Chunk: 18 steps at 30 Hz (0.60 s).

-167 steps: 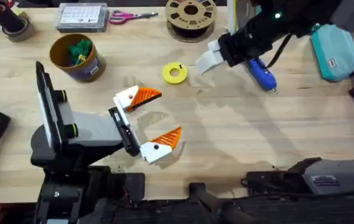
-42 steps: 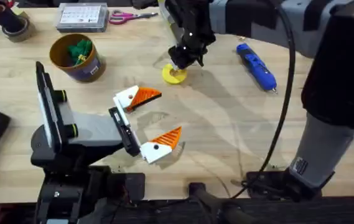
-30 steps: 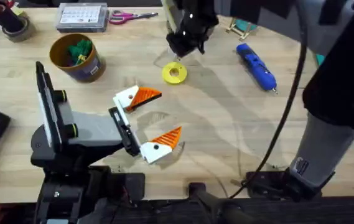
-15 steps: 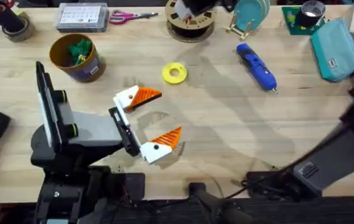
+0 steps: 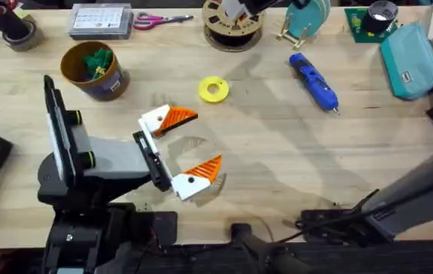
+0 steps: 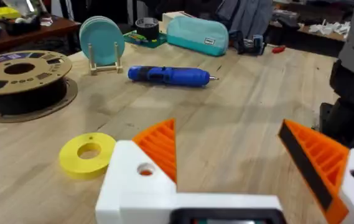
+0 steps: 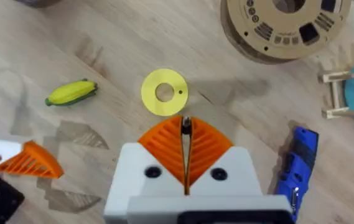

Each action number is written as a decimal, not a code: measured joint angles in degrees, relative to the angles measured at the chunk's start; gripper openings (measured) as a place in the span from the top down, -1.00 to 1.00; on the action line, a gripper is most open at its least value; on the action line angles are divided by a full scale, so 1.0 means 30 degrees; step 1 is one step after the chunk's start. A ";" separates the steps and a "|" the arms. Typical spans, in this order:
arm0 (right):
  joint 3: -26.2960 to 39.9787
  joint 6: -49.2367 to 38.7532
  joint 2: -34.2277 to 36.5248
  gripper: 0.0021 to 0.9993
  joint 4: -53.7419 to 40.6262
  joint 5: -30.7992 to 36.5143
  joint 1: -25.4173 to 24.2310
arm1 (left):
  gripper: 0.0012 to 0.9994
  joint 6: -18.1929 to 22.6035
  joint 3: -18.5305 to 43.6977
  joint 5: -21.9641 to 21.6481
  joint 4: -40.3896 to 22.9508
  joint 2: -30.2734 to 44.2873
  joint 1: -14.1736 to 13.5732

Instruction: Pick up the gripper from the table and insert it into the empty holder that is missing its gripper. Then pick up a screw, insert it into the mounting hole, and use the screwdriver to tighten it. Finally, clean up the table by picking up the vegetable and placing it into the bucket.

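Wooden table (image 5: 277, 152), contents as follows.

- Screwdriver (image 5: 313, 80): blue, lying flat at the far right of centre, metal tip toward the near right; apart from both grippers.
- Yellow ring (image 5: 214, 89): flat, near the far middle.
- Vegetable (image 7: 71, 92): yellow-green, lying on the wood beside the ring in the right wrist view.
- Bucket (image 5: 93, 70): mustard can at far left, green leafy bunch inside.
- Filament spool (image 5: 234, 20): far edge, centre.
- Left gripper (image 5: 176, 148): low over the near-left table, orange fingers spread wide, nothing between them.
- Right gripper (image 7: 186, 152): raised above the ring, orange fingers pressed together, clenched on a small dark screw.
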 joint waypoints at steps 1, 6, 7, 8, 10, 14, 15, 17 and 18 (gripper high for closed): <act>0.0000 -0.0171 -0.0222 0.99 -0.0044 -0.0033 0.0111 | -0.97 0.0000 0.0000 0.0000 0.0000 0.0002 0.0000; 0.0000 -0.1443 -0.1382 0.99 -0.0305 -0.0450 0.1284 | -0.97 0.0000 0.0000 0.0000 0.0000 -0.0004 0.0000; 0.0000 -0.1711 -0.1510 0.99 -0.0311 -0.0507 0.1583 | -0.97 0.0000 0.0000 0.0000 0.0000 0.0002 0.0000; 0.0000 -0.1963 -0.1606 0.99 -0.0311 -0.0544 0.1890 | -0.97 0.0000 0.0000 0.0000 0.0000 -0.0004 0.0000; 0.0000 -0.2510 -0.1662 0.99 -0.0328 -0.0656 0.2536 | -0.97 0.0000 0.0000 0.0000 0.0000 0.0000 0.0000; 0.0000 -0.3485 -0.1640 0.99 -0.0391 -0.0738 0.3616 | -0.97 0.0000 0.0000 0.0000 0.0000 -0.0002 0.0000; 0.0000 -0.3729 -0.1640 0.99 -0.0398 -0.0782 0.3854 | -0.97 0.0000 0.0000 0.0000 0.0000 -0.0004 0.0000; 0.0000 -0.4283 -0.1640 0.99 -0.0510 -0.1063 0.4237 | -0.97 0.0000 0.0000 0.0000 0.0000 -0.0002 0.0000; 0.0000 -0.4544 -0.1634 0.99 -0.0599 -0.1293 0.4387 | -0.97 0.0000 0.0000 0.0000 0.0000 0.0002 0.0000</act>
